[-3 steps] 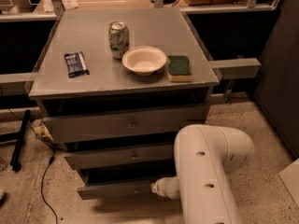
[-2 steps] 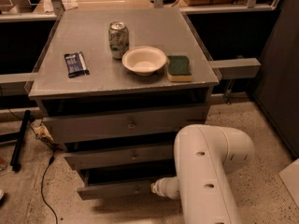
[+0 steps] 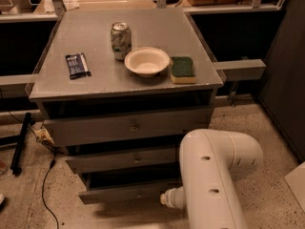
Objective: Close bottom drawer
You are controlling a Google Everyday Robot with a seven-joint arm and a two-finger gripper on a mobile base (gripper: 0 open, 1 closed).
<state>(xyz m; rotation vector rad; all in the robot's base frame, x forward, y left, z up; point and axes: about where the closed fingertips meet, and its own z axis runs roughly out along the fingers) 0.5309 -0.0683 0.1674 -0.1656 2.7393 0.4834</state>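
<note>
The arm has shifted slightly from a second ago; drawers and the table items all sit where they were.

Grey table [image 3: 143, 30] fills the centre of the view, flat top, three drawer fronts stepped below it. White robot arm [image 3: 214, 175] is at 5 o'clock in the view, a thick bent link. Its small rounded end [image 3: 167, 199] sits just beside the right end of the lowest drawer front; can't tell whether they touch. That end is the gripper, near 6 o'clock, but I cannot tell its state.

Top drawer [image 3: 95, 128]: widest front, round knob in the middle, looks shut. Middle drawer [image 3: 109, 160]: narrower, directly under it at 6 o'clock.

Bottom drawer [image 3: 119, 193]: narrowest, at 6 to 7 o'clock in the view, under the middle one. It is pulled out, with a dark gap open above its front and a small knob at centre.

On the table top:
- Cream bowl [image 3: 147, 61], upright, near the front edge.
- Sponge [image 3: 182, 69], green over yellow, just beside the bowl at its 3 o'clock.
- Drink can [image 3: 121, 40], upright, at the bowl's 10 o'clock, close to its rim.
- Dark flat packet [image 3: 77, 65], at the bowl's 9 o'clock, well apart from it.

Speckled floor [image 3: 267, 123] lies around the base. A black cable [image 3: 45, 194] trails over it at 8 o'clock.
</note>
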